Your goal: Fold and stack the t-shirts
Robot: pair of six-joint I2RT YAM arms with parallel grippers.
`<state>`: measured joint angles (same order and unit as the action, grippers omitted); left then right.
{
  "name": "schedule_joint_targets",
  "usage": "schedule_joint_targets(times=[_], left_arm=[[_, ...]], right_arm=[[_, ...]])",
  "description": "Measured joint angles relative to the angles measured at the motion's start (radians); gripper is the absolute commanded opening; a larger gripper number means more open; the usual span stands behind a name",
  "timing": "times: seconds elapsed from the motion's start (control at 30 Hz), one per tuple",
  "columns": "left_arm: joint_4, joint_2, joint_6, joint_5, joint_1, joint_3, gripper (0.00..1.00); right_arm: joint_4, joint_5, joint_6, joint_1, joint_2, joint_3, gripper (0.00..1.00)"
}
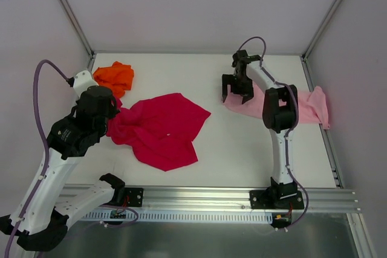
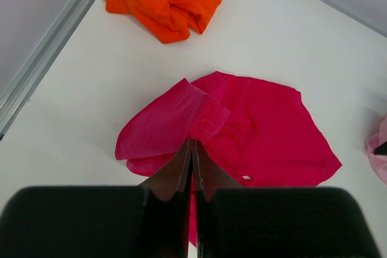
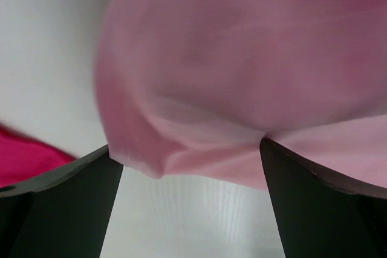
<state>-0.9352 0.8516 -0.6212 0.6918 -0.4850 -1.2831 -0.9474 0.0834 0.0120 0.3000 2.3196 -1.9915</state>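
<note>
Left tool (image 2: 192,149): fingers pressed together, no gap showing, with a hem of the crimson t-shirt (image 1: 160,128) pinched at the tips. A flap of it is doubled over just ahead of the tool. The rest lies out ahead and to the tool's right on the table (image 1: 242,149), loosely spread and creased, with an uneven outline. No clean fold edge to be seen, so I judge this shirt as being laid out, not yet folded. Beyond the left tool and a little to its left, apart from the crimson cloth in the wrist view, sits the orange t-shirt (image 1: 115,77), a crumpled heap that looks unhandled. Right tool (image 3: 187,146), reached farther out over the table: fingers (image 3: 60,209) spread wide, gripping nothing. The near edge of the pale pink t-shirt (image 1: 308,107) lies between and just past them. Whether the tips touch the cloth I cannot tell, as the wrist view is blurred. From that tool the pink shirt runs off to its right as a rumpled strip, partly hidden by the arm. Progress, as judged: none of the three folded, no stack begun. Left to do: flatten and fold each, then pile them.
</note>
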Motion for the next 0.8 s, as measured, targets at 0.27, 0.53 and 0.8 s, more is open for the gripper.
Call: schedule_joint_targets(times=[0.27,0.53,0.8], left_arm=[[-0.031,0.027,0.001,0.007,0.0,-0.042,0.0],[-0.044,0.039,0.001,0.02,0.0,-0.066,0.0],[-0.047,0.046,0.0,0.019,0.0,-0.066,0.0]], right_arm=[[-0.005,-0.236,0.007,-0.177,0.0,0.002,1.0],[-0.096,-0.739,0.0,-0.183,0.0,-0.031,1.0],[-0.193,-1.189,-0.105,-0.221,0.0,-0.033,1.0]])
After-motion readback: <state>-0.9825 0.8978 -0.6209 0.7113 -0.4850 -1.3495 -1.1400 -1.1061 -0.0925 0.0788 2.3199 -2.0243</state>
